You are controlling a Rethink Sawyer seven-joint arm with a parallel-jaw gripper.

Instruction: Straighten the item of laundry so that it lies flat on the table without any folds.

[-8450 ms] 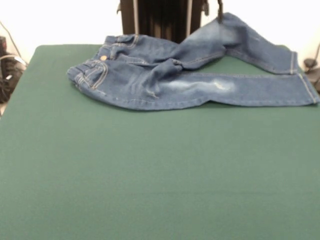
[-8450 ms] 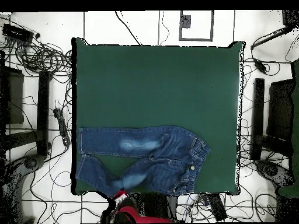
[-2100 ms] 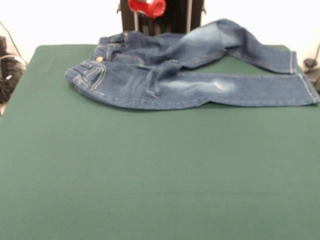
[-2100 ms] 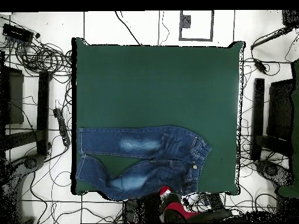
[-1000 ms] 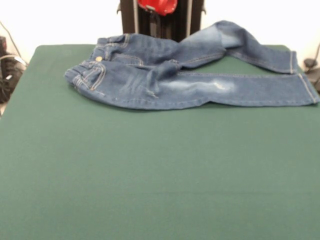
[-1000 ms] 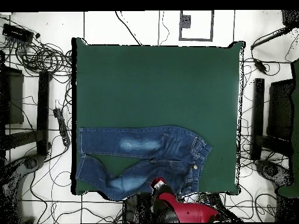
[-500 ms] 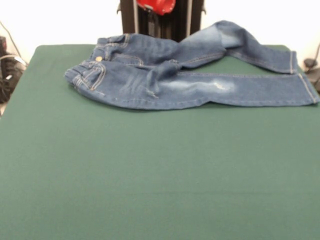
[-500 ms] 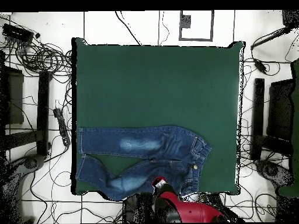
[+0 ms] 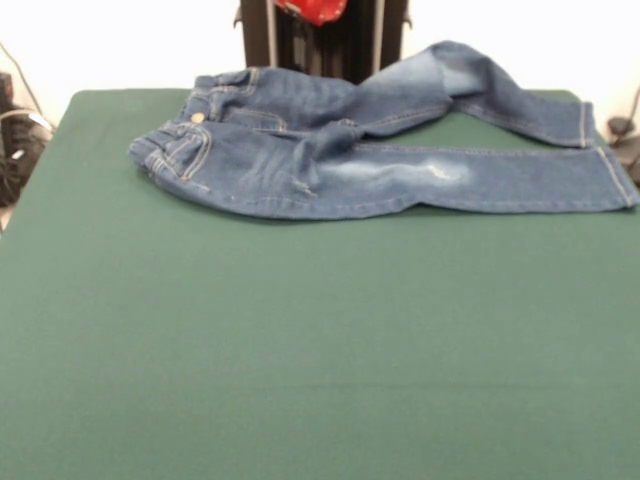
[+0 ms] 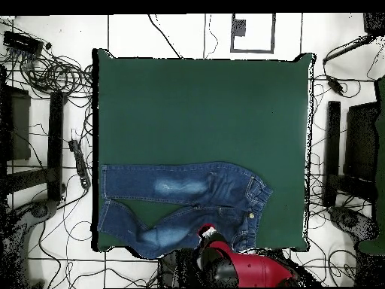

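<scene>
The item of laundry (image 9: 330,150) is a small pair of blue jeans lying at the far side of the green table (image 9: 300,340). Its waistband (image 9: 175,145) points left. One leg (image 9: 520,180) stretches straight to the right, and the other (image 9: 480,85) is bent and bunched up behind it. In the overhead view the jeans (image 10: 195,203) lie at the table's bottom edge with the waistband to the right. My gripper (image 10: 204,232) hovers over the bent leg near the crotch, on the red arm (image 10: 248,269). In the front view only a red part of the arm (image 9: 310,8) shows at the top edge.
The table's (image 10: 203,105) wide green top stretches beyond the jeans. Cables (image 10: 53,71) and dark stands (image 10: 331,150) surround the table on the floor. The bent leg reaches the table's left bottom corner (image 10: 101,241).
Since the oldest frames the raised leg has dropped lower and the arm has moved from the leg's knee towards the crotch. Over the last second the jeans have not moved; the arm shifted only slightly.
</scene>
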